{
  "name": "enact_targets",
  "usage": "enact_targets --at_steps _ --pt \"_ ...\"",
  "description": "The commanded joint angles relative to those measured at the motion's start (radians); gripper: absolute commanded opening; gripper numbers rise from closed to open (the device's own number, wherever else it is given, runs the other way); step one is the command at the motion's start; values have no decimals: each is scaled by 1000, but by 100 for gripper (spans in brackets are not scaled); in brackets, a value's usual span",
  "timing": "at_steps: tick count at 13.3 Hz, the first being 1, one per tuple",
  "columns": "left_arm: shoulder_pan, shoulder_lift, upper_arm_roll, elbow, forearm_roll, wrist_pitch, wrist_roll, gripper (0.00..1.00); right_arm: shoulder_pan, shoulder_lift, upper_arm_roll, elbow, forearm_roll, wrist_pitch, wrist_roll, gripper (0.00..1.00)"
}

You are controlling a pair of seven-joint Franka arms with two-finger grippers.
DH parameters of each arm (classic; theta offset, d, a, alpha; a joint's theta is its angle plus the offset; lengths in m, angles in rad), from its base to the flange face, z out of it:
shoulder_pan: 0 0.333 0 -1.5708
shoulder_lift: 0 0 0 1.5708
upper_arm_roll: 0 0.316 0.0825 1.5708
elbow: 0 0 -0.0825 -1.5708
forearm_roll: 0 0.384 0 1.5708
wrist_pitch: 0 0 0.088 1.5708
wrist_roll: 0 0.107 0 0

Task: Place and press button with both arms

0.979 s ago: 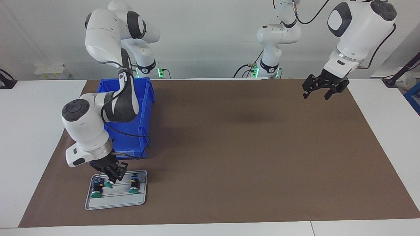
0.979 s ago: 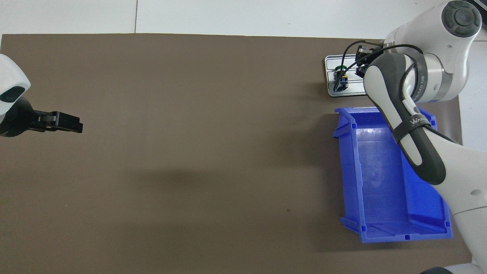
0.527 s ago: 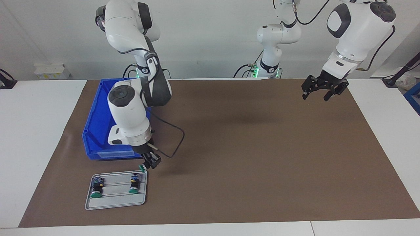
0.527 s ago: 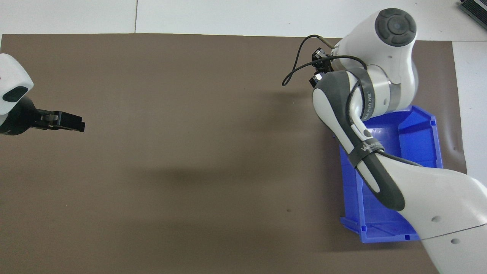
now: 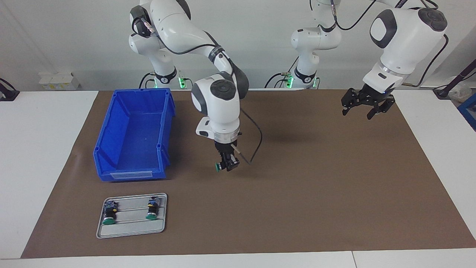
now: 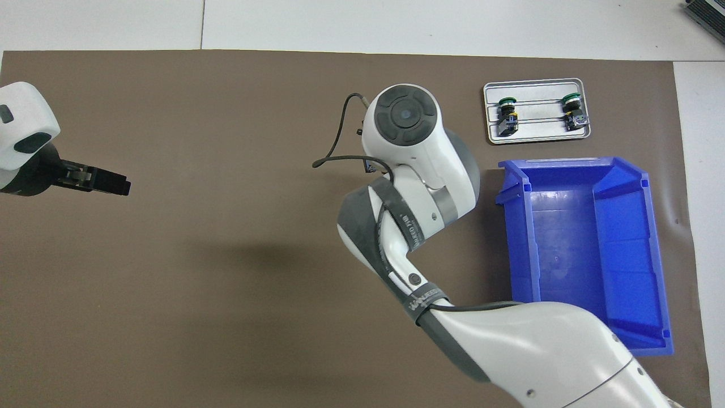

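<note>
Both views are bright and evenly lit from above. Soft, blurred shadows of the arms lie on the brown mat (image 5: 297, 193). The blue bin (image 6: 589, 249) shows faint sheen inside. Everything looks sharp, with no visible glare or edge warping.

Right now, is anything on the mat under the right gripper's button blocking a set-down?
Nothing visible. The right gripper holds the button in the air over bare brown mat. The blue bin and the tray with two other buttons sit toward the right arm's end. The left gripper waits, open, over the mat's other end.
</note>
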Motion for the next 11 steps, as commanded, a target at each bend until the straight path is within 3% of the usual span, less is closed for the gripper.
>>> enact_targets --at_steps 1,6,11 --pt "4 45 2 42 -2 11 71 94 58 21 -3 -14 -11 29 108 0" --pt "-3 97 2 47 -3 49 240 93 124 67 0 -20 -14 105 325 0" --pt "-65 136 -2 55 -14 101 402 89 165 65 0 -50 -2 110 389 0"
